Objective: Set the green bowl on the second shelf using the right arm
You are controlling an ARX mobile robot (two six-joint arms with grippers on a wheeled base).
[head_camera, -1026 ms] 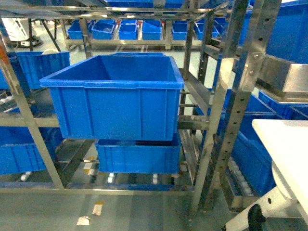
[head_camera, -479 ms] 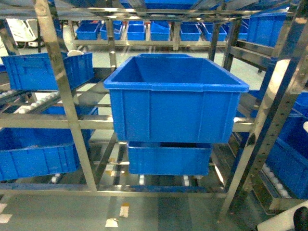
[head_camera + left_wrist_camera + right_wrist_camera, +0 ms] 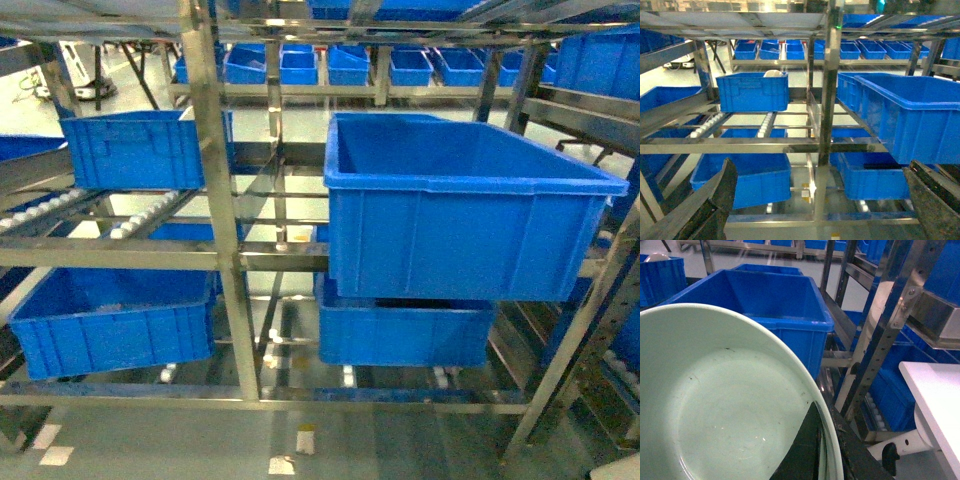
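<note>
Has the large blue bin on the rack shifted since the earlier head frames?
Cannot tell: the large blue bin slides right in view, but so does its steel rack, suggesting camera motion.

One green bowl (image 3: 720, 405); many blue bins (image 3: 470, 220).

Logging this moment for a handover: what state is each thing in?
green bowl: gripped at its rim, empty, not yet on a shelf.
right gripper: shut on the bowl's rim.
left gripper: open, empty.
large blue bin: on the rack, empty as far as visible.
</note>
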